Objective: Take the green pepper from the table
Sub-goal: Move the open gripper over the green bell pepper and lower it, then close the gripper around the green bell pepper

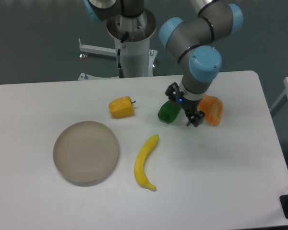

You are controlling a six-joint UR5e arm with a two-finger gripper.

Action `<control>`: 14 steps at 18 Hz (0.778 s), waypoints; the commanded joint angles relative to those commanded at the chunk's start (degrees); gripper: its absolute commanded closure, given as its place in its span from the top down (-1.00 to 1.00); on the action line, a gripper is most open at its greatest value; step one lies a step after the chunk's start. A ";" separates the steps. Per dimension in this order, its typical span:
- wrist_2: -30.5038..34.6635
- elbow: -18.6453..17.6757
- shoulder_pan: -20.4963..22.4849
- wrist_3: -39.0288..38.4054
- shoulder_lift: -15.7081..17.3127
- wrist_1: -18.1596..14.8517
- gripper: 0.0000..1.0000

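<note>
The green pepper (168, 112) is small, glossy and dark green. It lies on the white table (221, 172) right of the middle, toward the back. My gripper (184, 105) points down over the pepper's right side and hides part of it. The jaws stand apart, one black fingertip (172, 91) behind the pepper and the other fingertip (195, 118) in front and to the right. I cannot see either fingertip touching the pepper.
An orange pepper (212, 110) lies just right of the gripper, close to the wrist. A yellow pepper (121, 107) lies left of the green one. A banana (146, 162) and a round beige plate (86, 152) lie nearer the front. The robot base (133, 48) stands at the back.
</note>
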 joint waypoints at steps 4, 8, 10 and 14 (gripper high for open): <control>0.17 -0.72 0.09 -1.84 -0.08 0.18 1.00; 0.96 -1.68 0.88 -2.20 -0.78 3.84 1.00; 0.97 -4.40 2.02 -2.99 -0.70 8.06 1.00; 1.32 -6.25 1.85 -3.52 -1.13 10.72 1.00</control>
